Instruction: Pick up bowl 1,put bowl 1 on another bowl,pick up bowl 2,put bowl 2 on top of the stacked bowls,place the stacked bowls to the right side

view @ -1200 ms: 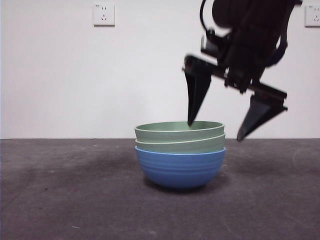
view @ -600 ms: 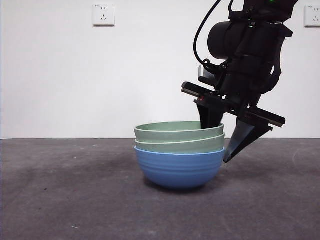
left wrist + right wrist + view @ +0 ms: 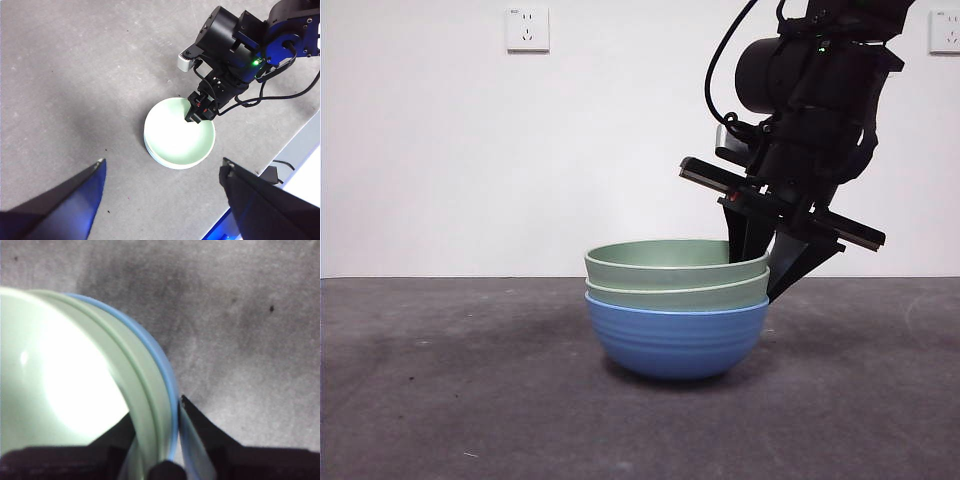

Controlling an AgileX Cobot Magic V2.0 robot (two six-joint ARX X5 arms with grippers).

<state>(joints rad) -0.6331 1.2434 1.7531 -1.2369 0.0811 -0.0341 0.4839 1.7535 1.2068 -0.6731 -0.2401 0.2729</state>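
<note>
A plain white wall point(image 3: 520, 150) rises behind a dark grey, faintly speckled table surface point(image 3: 460, 400). Two white electrical sockets sit high on the wall: one at upper left point(image 3: 527, 29), another cut off at the upper right corner point(image 3: 946, 32). Lighting is even and soft

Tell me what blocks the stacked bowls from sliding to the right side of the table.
Nothing visible does. The right end effector straddles the rim of the stacked bowls; the grey table beyond it looks bare.
</note>
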